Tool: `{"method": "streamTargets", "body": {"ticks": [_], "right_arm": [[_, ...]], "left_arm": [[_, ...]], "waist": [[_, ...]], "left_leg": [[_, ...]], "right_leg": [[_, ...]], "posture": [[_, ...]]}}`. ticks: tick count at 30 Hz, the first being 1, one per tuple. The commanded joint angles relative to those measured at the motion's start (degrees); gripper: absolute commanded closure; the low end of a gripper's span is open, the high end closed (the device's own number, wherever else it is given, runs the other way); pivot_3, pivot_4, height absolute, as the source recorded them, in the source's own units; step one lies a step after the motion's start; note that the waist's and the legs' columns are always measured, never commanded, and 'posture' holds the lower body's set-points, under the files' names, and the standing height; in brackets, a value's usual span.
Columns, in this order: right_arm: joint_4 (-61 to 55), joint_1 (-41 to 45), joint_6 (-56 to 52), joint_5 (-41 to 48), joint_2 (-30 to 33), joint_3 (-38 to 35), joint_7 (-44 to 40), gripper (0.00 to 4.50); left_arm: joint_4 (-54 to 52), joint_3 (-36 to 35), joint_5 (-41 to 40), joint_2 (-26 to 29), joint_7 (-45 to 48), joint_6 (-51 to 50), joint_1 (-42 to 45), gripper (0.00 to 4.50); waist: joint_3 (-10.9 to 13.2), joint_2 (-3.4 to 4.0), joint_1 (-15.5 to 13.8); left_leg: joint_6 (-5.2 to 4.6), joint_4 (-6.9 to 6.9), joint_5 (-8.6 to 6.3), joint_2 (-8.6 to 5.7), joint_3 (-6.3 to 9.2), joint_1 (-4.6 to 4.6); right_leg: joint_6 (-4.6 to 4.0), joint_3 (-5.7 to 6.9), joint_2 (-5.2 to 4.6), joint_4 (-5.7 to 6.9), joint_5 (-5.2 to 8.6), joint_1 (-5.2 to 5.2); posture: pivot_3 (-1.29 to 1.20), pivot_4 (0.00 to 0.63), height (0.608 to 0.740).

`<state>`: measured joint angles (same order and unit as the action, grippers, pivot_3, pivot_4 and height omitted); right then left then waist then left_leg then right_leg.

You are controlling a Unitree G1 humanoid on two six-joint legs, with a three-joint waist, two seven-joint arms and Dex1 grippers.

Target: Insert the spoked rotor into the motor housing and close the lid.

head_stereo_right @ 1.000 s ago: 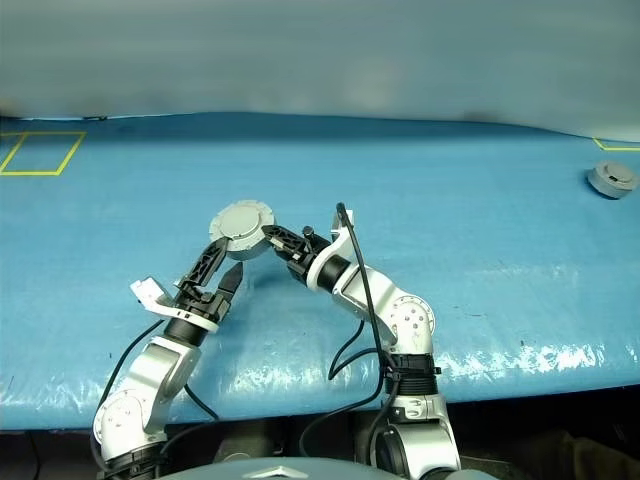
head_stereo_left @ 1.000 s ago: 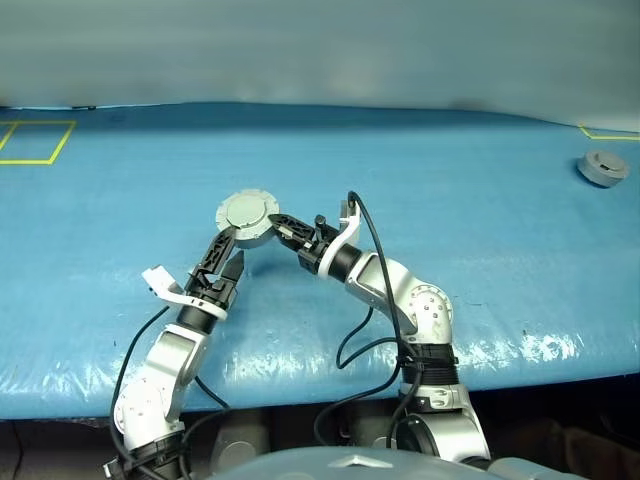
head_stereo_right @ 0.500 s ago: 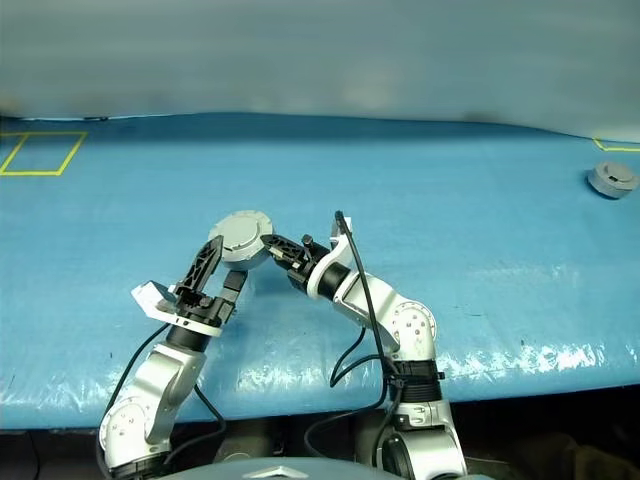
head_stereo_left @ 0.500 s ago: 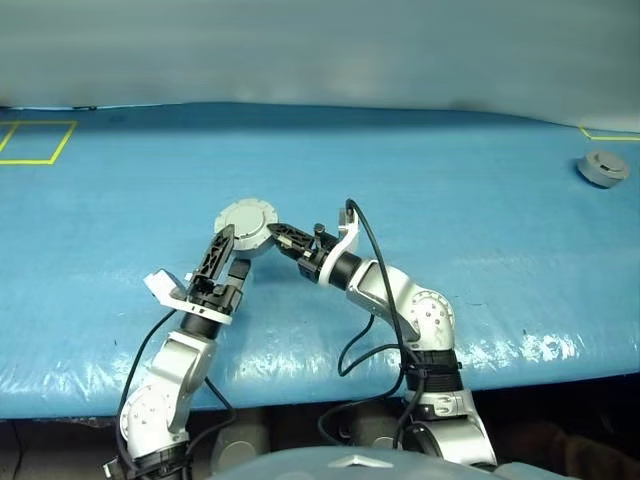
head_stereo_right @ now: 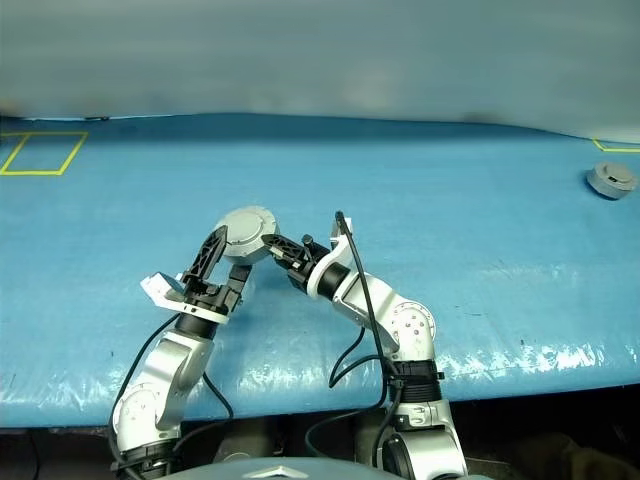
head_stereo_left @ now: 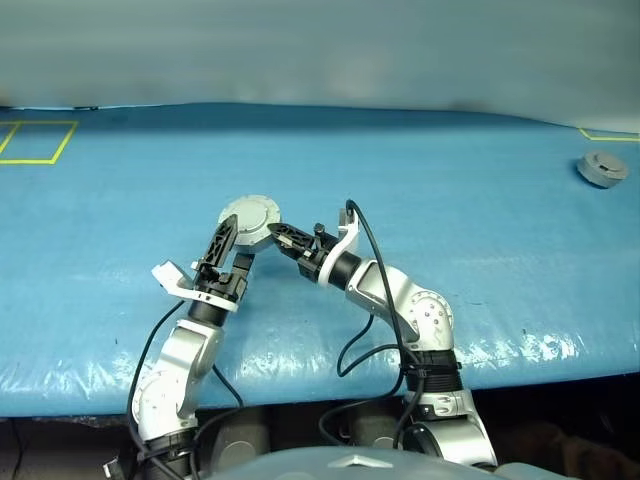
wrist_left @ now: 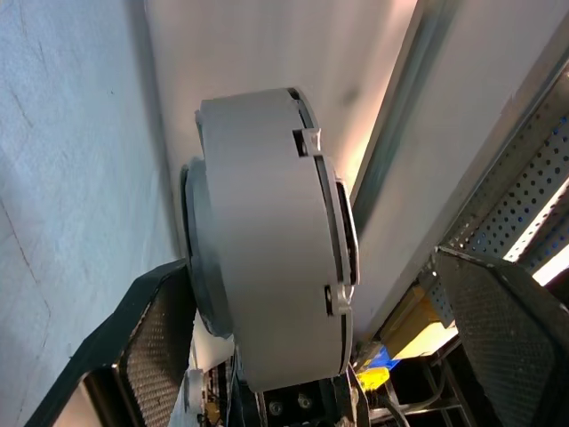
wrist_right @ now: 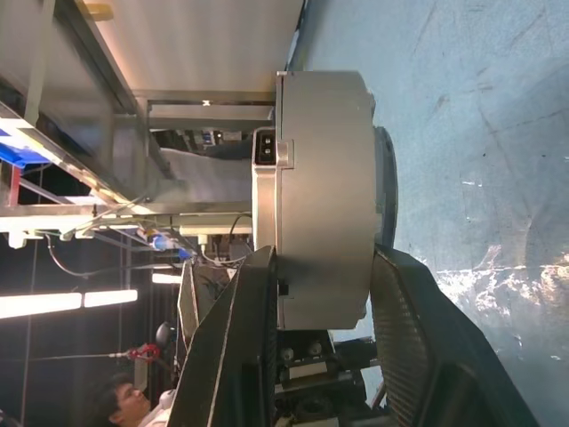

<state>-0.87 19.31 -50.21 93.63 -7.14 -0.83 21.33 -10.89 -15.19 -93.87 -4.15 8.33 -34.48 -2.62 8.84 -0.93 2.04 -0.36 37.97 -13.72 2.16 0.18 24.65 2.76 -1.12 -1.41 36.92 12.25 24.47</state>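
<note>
Right hand (head_stereo_right: 268, 243) hides housing (head_stereo_right: 248, 233) rim (inside unseen).

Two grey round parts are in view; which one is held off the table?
The round case between the arms, clamped by the right gripper. The other grey part sits alone on the table's far right.

Both arms are silver-grey with rounded joint shells and black bands; loose black cables loop beside them, and the black fingers (head_stereo_left: 222, 243) have perforated, lattice-like faces.

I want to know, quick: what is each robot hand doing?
Left gripper: open around the motor housing, not clamped.
Right gripper: shut on the motor housing.
</note>
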Motion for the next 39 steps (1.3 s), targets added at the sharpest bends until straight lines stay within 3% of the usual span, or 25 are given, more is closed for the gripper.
{"method": "streamTargets", "body": {"ticks": [1, 2, 5, 10, 24, 39], "right_arm": [[-2.9, -4.66, -0.36, 2.33, -5.24, 3.32, -1.65, 3.35], [-2.97, -4.67, -0.35, 2.31, -5.16, 3.3, -1.73, 3.35], [-3.1, -4.75, -0.16, 2.4, -4.98, 3.36, -1.92, 3.35], [-3.45, -4.87, 0.14, 2.63, -4.79, 3.86, -2.3, 3.35], [-3.72, -4.27, 1.4, 2.32, -3.63, 4.73, -4.15, 3.35], [-3.42, -3.05, 3.39, 0.36, -2.5, 4.99, -6.07, 3.35]], "left_arm": [[0.11, 1.21, 0.4, -1.16, -1.67, 0.22, 2.27, 0.0], [0.56, 1.24, 0.35, -1.34, -2.83, 0.3, 2.61, 0.0], [1.7, 1.39, 0.24, -1.53, -4.8, -0.08, 3.16, 0.6], [3.4, 1.08, 0.79, -2.05, -8.6, 1.0, 4.1, 2.19], [1.94, 1.15, 4.68, -1.72, -8.5, 2.61, 4.82, 2.21], [-4.56, 2.03, 8.68, -3.17, -14.99, 8.33, 10.15, 2.21]], "waist": [[0.0, 0.0, 0.01], [0.0, 0.0, 0.0], [0.0, 0.0, -0.01], [0.0, 0.0, -0.02], [0.0, 0.0, -0.03], [-0.01, 0.0, -0.19]], "left_leg": [[0.0, -0.01, 0.0, 0.0, 0.0, 0.0], [0.0, -0.01, 0.0, 0.0, 0.01, 0.0], [0.0, -0.01, 0.0, 0.0, 0.01, 0.0], [0.0, 0.0, 0.0, 0.01, 0.01, 0.0], [0.0, 0.01, 0.0, 0.0, 0.0, -0.01], [0.0, 0.04, 0.01, 0.0, 0.0, -0.01]], "right_leg": [[0.0, 0.0, 0.0, 0.0, 0.0, 0.0], [0.0, 0.0, 0.0, 0.0, 0.0, 0.0], [0.0, 0.0, 0.01, 0.0, 0.0, 0.0], [0.01, -0.01, 0.01, 0.02, -0.01, 0.0], [0.01, -0.02, 0.01, 0.02, -0.02, 0.0], [-0.03, -0.03, 0.01, 0.02, -0.1, -0.02]], "posture": [[0.0, 0.15, 0.74], [0.0, 0.15, 0.74], [0.0, 0.15, 0.74], [0.0, 0.15, 0.74], [0.0, 0.15, 0.74], [0.0, 0.15, 0.74]]}}
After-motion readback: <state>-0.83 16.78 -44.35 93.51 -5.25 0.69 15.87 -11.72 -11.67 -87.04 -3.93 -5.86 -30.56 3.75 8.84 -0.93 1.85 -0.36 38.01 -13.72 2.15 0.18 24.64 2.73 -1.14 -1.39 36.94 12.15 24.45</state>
